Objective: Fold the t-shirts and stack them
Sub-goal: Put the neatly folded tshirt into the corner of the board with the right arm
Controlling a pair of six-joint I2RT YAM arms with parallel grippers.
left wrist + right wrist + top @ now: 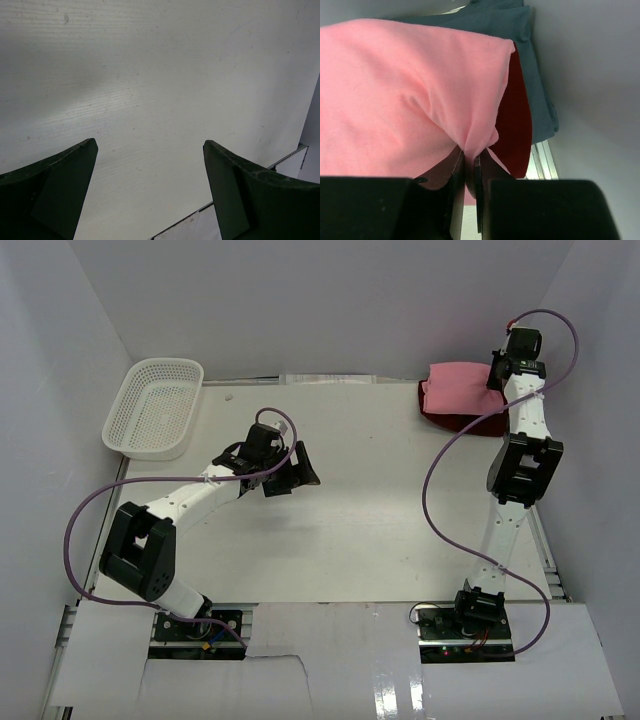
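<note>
My right gripper [469, 157] is pressed together on a pinch of the pink t-shirt [395, 95], with a small tuck of cloth bunched between the jaws. That shirt lies on top of the pile in the far right corner of the worktop [380, 510]. The dark red t-shirt [517, 125] shows under its edge and the teal-grey t-shirt [540, 95] sits beneath and beyond both, close to the wall.

My left gripper [150, 144] is spread wide over bare worktop left of centre, holding nothing. The basket [160, 362] sits at the far left corner.

The risk lies in that pinch. If I pull away without releasing, I judge the soft cloth will come with me, opening the fold or sliding the pink shirt off the red one. A sideways drag could also shift the lower shirts, and the pile is already close to the worktop's right edge. Opening the jaws should come before I lift.
</note>
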